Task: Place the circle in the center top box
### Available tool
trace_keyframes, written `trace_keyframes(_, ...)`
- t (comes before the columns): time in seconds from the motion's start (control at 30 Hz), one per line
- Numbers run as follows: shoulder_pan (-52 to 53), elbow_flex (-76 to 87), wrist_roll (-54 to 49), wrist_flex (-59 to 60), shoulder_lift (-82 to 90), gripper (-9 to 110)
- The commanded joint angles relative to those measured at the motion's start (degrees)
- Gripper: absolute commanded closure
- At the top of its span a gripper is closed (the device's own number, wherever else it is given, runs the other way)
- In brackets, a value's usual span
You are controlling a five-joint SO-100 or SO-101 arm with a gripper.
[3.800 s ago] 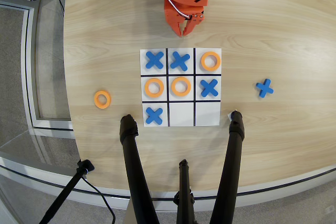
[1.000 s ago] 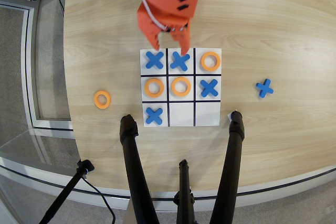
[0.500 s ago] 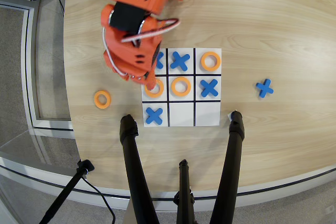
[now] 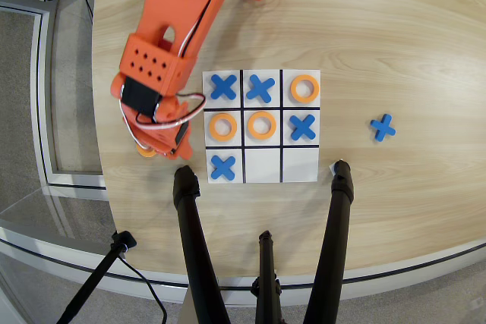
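My orange arm reaches down at the left of the white 3x3 board (image 4: 301, 172). The gripper (image 4: 158, 149) is low over the table, just left of the board's lower left corner. An orange ring (image 4: 145, 152) peeks out from under it; most of the ring is hidden. The arm covers the jaws, so I cannot tell whether they hold the ring. Three more orange rings lie on the board: upper right cell (image 4: 304, 89), middle left cell (image 4: 222, 127), centre cell (image 4: 261, 125). The middle cell of the upper row holds a blue cross (image 4: 260, 89). The middle cell of the lower row (image 4: 262, 165) is bare.
Blue crosses lie in the upper left (image 4: 222, 86), middle right (image 4: 302, 127) and lower left (image 4: 222, 167) cells. A loose blue cross (image 4: 383, 127) lies on the wooden table to the right. Black tripod legs (image 4: 190, 225) rise at the front edge.
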Motion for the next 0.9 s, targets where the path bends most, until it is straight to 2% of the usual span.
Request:
trace_keyframes(0.0, 1.49, -7.56, -0.35, -0.53, -5.1, 78)
trace_keyframes(0.53, 6.24, -26.28, -2.46, -0.62, -25.58, 78)
trace_keyframes(0.87, 6.86, -25.49, -2.72, -2.11, -28.56, 78)
